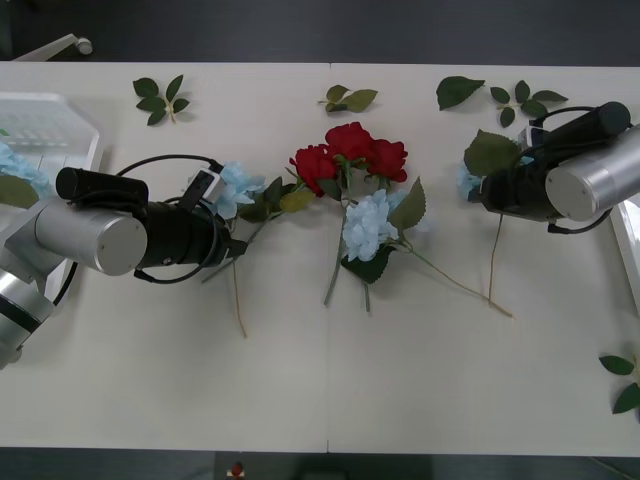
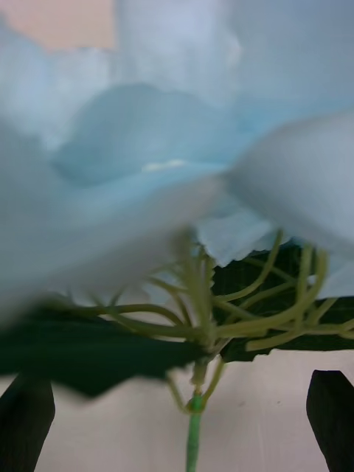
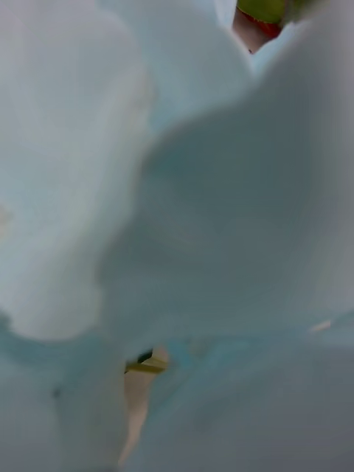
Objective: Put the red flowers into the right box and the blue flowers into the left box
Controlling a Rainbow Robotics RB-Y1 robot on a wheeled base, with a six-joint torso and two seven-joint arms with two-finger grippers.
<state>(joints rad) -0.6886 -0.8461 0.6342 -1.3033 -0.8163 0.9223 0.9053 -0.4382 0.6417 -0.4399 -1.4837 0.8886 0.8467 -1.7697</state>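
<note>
Right gripper (image 2: 181, 420) open beneath blue flowers (image 2: 147, 147).

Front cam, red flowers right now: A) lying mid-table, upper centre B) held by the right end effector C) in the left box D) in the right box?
A. The red flowers lie clustered on the table between the two arms, in neither box and not held.

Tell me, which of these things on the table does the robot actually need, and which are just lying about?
Needed:
- red flowers
- blue flowers
- left box
- right box
- left gripper, right gripper, each at a blue bloom

Lying about:
- loose leaf sprigs
</note>
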